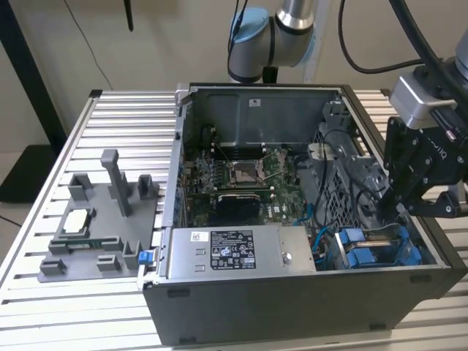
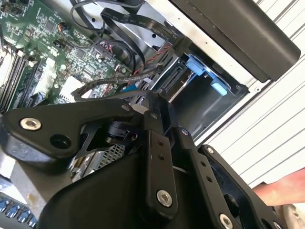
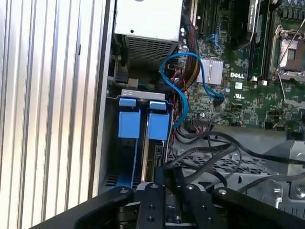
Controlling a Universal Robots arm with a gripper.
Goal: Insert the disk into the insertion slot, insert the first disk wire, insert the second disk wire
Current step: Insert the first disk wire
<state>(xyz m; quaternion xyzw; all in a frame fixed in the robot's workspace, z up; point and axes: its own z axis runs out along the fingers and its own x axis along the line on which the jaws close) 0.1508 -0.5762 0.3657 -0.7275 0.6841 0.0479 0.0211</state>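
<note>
Exterior view's left: a grey fixture tray (image 1: pixel 95 252) sits on the slatted table (image 1: pixel 73 311), with a processor chip (image 1: pixel 75 221) lying in it. Centre: the open computer case (image 1: pixel 292 311), its motherboard (image 1: pixel 241 175) exposed and the power supply (image 1: pixel 241 252) along the near wall. Exterior view's right: the drive bay (image 3: pixel 143 94), where the disk (image 3: pixel 158 126) sits pushed into a slot in its blue carrier, with a second blue carrier (image 3: pixel 129 124) just beside it. The gripper (image 1: pixel 401 210) hangs low over the bay, at the disk's end among black wires (image 3: pixel 214 138). Whether it pinches anything, I cannot tell.
</note>
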